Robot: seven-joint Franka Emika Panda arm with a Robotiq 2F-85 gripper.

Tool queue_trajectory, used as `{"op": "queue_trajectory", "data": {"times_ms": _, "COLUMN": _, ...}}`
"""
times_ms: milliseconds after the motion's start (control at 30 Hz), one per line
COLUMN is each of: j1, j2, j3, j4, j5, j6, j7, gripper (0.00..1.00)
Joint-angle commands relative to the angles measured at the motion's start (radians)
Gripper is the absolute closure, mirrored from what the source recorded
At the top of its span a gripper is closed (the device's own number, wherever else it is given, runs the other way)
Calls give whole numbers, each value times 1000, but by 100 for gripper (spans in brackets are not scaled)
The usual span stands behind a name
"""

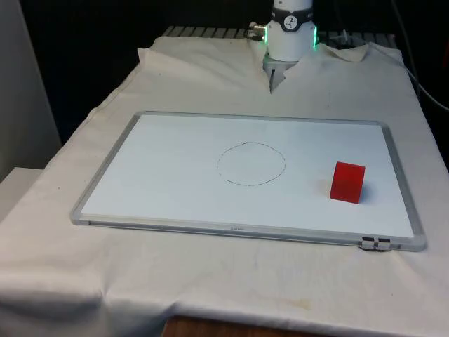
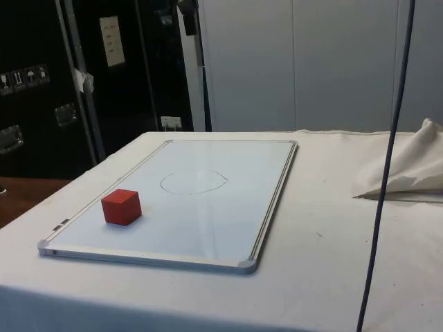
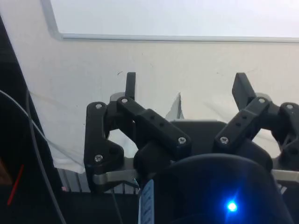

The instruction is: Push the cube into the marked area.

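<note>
Red cube (image 1: 347,182): sitting flat on the whiteboard (image 1: 175,154), toward the front view's right and nearer the board's near edge, one corner facing the side camera (image 2: 122,207). Marked area: a thin pencil-like circle (image 1: 251,163) drawn near the board's middle; the cube is lying outside it, apart from the line, on the front view's right of it. In the side view the circle (image 2: 193,182) is lying beyond the cube, farther along the board. Whiteboard: framed in grey, resting on the white tablecloth (image 1: 210,281), its long edges running across the front view. Gripper (image 3: 185,88): hanging over bare cloth beyond the board's far edge, well apart from the cube, with the circle lying to one side of the path between the two. Its two black fingers (image 3: 131,86) are standing wide apart, nothing between them, tips pointing down toward the cloth. Cloth: bunching into folds at the far end near the arm's base (image 1: 291,35), and into a raised fold (image 2: 405,166) at the side view's right edge.
</note>
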Motion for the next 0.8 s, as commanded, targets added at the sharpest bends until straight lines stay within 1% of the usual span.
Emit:
{"op": "queue_trajectory", "data": {"times_ms": 0, "j1": 0, "j2": 0, "j3": 0, "j4": 0, "j5": 0, "j6": 1, "j7": -1, "gripper": 1}}
{"op": "queue_trajectory", "data": {"times_ms": 67, "j1": 0, "j2": 0, "j3": 0, "j4": 0, "j5": 0, "j6": 0, "j7": -1, "gripper": 9}}
{"op": "queue_trajectory", "data": {"times_ms": 100, "j1": 0, "j2": 0, "j3": 0, "j4": 0, "j5": 0, "j6": 1, "j7": -1, "gripper": 9}}
{"op": "queue_trajectory", "data": {"times_ms": 133, "j1": 0, "j2": 0, "j3": 0, "j4": 0, "j5": 0, "j6": 1, "j7": -1, "gripper": 14}}
{"op": "queue_trajectory", "data": {"times_ms": 233, "j1": 0, "j2": 0, "j3": 0, "j4": 0, "j5": 0, "j6": 1, "j7": -1, "gripper": 30}}
{"op": "queue_trajectory", "data": {"times_ms": 267, "j1": 0, "j2": 0, "j3": 0, "j4": 0, "j5": 0, "j6": 1, "j7": -1, "gripper": 40}}
{"op": "queue_trajectory", "data": {"times_ms": 367, "j1": 0, "j2": 0, "j3": 0, "j4": 0, "j5": 0, "j6": 0, "j7": -1, "gripper": 56}}
{"op": "queue_trajectory", "data": {"times_ms": 400, "j1": 0, "j2": 0, "j3": 0, "j4": -1, "j5": 1, "j6": 1, "j7": -1, "gripper": 56}}
{"op": "queue_trajectory", "data": {"times_ms": 467, "j1": 0, "j2": 0, "j3": 0, "j4": -1, "j5": 1, "j6": 1, "j7": -1, "gripper": 65}}
{"op": "queue_trajectory", "data": {"times_ms": 500, "j1": 0, "j2": 0, "j3": 0, "j4": -1, "j5": 1, "j6": 1, "j7": -1, "gripper": 72}}
{"op": "queue_trajectory", "data": {"times_ms": 533, "j1": 0, "j2": 0, "j3": 0, "j4": -1, "j5": 1, "j6": 1, "j7": -1, "gripper": 77}}
{"op": "queue_trajectory", "data": {"times_ms": 567, "j1": 0, "j2": 0, "j3": 0, "j4": -1, "j5": 1, "j6": 1, "j7": -1, "gripper": 86}}
{"op": "queue_trajectory", "data": {"times_ms": 633, "j1": 6, "j2": -3, "j3": 6, "j4": 2, "j5": 1, "j6": 3, "j7": 12, "gripper": 96}}
{"op": "queue_trajectory", "data": {"times_ms": 667, "j1": 7, "j2": -5, "j3": 11, "j4": 3, "j5": 1, "j6": 5, "j7": 18, "gripper": 100}}
{"op": "queue_trajectory", "data": {"times_ms": 700, "j1": 0, "j2": -1, "j3": 9, "j4": 2, "j5": 2, "j6": 2, "j7": 5, "gripper": 100}}
{"op": "queue_trajectory", "data": {"times_ms": 733, "j1": 7, "j2": -7, "j3": 17, "j4": 4, "j5": 1, "j6": 8, "j7": 23, "gripper": 100}}
{"op": "queue_trajectory", "data": {"times_ms": 767, "j1": 6, "j2": -10, "j3": 23, "j4": 5, "j5": 2, "j6": 11, "j7": 29, "gripper": 100}}
